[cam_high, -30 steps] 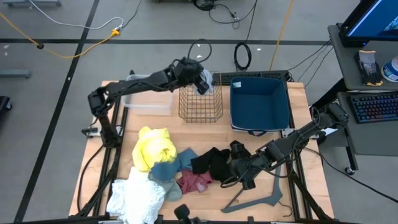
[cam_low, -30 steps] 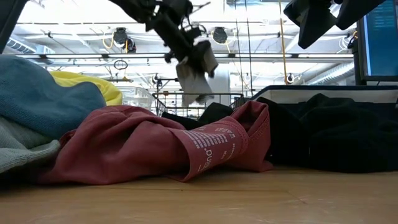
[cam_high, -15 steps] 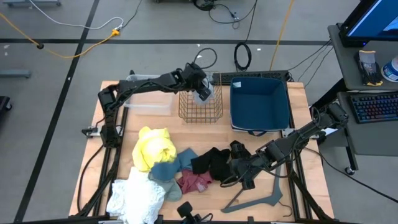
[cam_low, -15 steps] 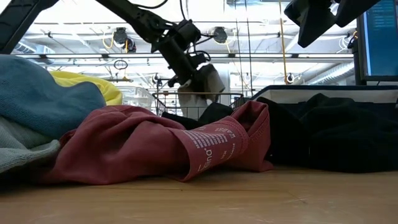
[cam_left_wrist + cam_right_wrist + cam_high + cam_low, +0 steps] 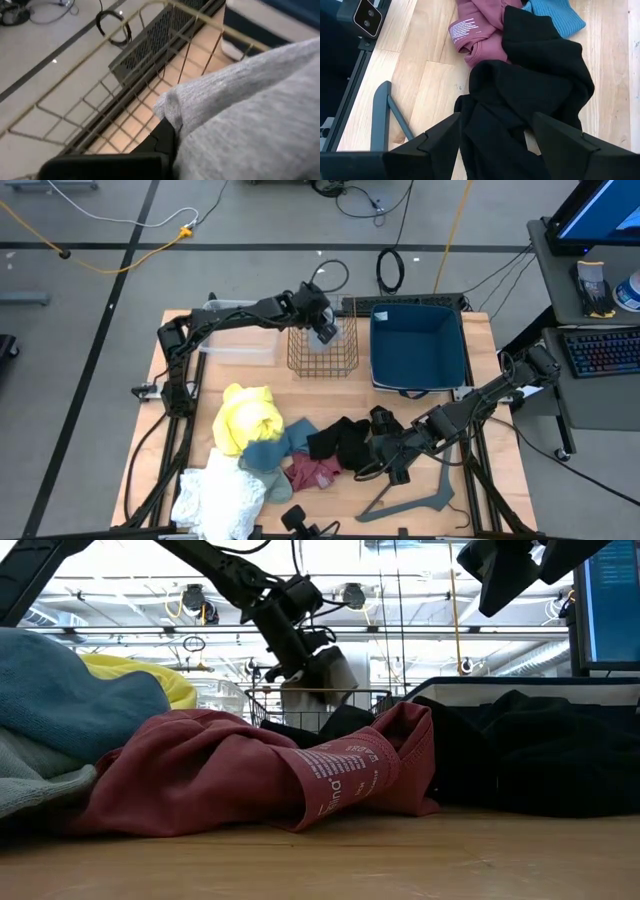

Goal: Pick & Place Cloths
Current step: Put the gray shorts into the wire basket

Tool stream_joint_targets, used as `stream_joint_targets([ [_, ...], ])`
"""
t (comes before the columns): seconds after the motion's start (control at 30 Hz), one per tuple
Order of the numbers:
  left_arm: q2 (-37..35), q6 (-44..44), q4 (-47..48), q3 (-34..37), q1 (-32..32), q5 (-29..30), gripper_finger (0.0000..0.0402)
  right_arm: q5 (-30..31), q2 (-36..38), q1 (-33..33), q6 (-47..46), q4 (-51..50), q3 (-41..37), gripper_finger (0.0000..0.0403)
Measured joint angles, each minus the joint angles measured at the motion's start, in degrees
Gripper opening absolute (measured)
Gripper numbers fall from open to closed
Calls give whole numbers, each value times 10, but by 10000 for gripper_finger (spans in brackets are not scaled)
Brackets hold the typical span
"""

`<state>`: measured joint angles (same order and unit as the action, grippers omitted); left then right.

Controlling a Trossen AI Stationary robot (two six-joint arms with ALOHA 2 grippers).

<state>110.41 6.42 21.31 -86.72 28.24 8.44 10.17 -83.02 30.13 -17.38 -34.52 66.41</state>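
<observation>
My left gripper (image 5: 322,328) is over the gold wire basket (image 5: 322,373) at the far middle of the table, shut on the light grey cloth (image 5: 320,680). My right gripper (image 5: 495,145) is open above the black cloth (image 5: 530,95) near the front right, its fingers clear of it. The black cloth (image 5: 345,442) lies on the table against the maroon-pink cloth (image 5: 312,470). The teal-blue cloth (image 5: 268,452), yellow cloth (image 5: 248,415) and white cloth (image 5: 215,495) lie in a pile to the left. My left gripper pinches the light grey cloth at a bunched fold (image 5: 170,107) between its fingers, coming from above and slanting down. The cloth hangs slack below the fingers, and its lower end (image 5: 305,705) dips behind the wire basket's rim.
A blue bin (image 5: 417,345) stands right of the basket and a clear plastic box (image 5: 240,340) left of it. A grey clothes hanger (image 5: 410,500) lies at the front right, beside my right gripper. A camera mount (image 5: 367,17) sits at the front edge.
My left gripper has gone down and a little toward the table's near edge with the grey cloth, from above the basket's far rim down over the basket. The cloth's lower end now hangs lower, at the basket's rim.
</observation>
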Motion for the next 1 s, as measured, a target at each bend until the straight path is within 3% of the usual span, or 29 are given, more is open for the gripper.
stream_joint_targets([
  [0.3,2,6,24,0,2,1,27,0,0,0,-5,0,0,238],
  [0.73,66,27,-3,1,1,-43,28,-2,0,4,-15,7,0,238],
  [0.83,67,26,-2,2,1,-43,46,-3,0,5,-15,7,0,238],
  [1.0,66,25,0,1,1,-43,109,-9,0,5,-17,9,0,238],
])
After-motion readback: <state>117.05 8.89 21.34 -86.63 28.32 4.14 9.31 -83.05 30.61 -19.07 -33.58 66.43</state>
